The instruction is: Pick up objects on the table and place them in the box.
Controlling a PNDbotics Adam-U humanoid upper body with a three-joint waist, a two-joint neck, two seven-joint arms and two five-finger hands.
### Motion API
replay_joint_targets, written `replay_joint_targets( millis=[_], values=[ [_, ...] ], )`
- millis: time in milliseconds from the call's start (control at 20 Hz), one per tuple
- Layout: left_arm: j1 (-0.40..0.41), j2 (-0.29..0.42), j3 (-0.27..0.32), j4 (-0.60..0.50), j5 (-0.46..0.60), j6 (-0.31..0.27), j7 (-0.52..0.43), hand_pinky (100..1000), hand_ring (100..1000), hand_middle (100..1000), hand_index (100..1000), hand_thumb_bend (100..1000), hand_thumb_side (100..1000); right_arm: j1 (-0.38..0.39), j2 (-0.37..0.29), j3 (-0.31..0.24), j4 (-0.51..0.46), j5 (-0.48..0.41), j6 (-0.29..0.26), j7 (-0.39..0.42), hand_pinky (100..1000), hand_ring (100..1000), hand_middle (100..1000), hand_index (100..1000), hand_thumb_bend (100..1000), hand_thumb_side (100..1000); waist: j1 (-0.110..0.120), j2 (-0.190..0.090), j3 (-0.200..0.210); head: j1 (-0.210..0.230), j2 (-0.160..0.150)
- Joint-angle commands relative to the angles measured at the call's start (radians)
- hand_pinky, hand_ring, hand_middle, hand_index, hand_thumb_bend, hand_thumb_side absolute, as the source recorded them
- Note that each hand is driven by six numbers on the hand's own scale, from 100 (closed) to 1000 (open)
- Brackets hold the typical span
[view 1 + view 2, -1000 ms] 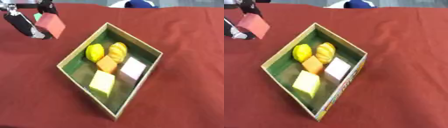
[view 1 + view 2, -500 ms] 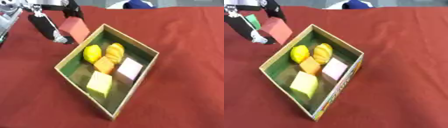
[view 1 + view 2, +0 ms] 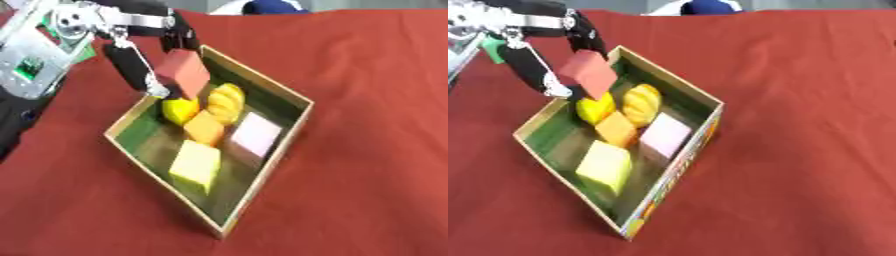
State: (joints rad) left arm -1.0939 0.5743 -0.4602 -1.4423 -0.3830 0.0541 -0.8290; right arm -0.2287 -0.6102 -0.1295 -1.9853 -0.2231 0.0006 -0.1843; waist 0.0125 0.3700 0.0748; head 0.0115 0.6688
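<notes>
The left hand (image 3: 144, 60) pinches the red block (image 3: 182, 74) above the far corner of the box (image 3: 293, 127), so it should lower it into the bare green floor beside the yellow fruit (image 3: 179, 111) before letting go

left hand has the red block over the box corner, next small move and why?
Probably lower a little and release. The left robot hand pinches the red foam block above the green-lined cardboard box, over its far corner beside the yellow lemon-shaped piece, where some floor shows.
</notes>
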Motion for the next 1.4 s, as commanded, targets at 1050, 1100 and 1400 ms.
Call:
replay_joint_targets(
  millis=[1050,1100,1400],
  values=[
    [-0.038,0.15,0.161,0.145,-0.203,-0.004,0.118,824,790,745,817,552,100,0.0,-0.019,-0.013,-0.015,0.008,-0.009,-0.005,812,834,683,793,100,647,-0.003,-0.01,0.007,0.002,-0.004],
    [-0.036,0.163,0.175,0.166,-0.226,-0.003,0.132,826,793,749,819,561,100,0.0,-0.02,-0.013,-0.015,0.01,-0.011,-0.005,812,834,683,793,100,647,-0.005,-0.007,0.007,0.003,-0.007],
    [-0.023,0.201,0.245,0.285,-0.306,-0.006,0.192,835,812,782,863,565,100,0.0,-0.018,-0.014,-0.015,0.018,-0.018,-0.007,812,833,682,793,100,650,-0.015,0.009,0.011,0.012,-0.015]
  ],
)
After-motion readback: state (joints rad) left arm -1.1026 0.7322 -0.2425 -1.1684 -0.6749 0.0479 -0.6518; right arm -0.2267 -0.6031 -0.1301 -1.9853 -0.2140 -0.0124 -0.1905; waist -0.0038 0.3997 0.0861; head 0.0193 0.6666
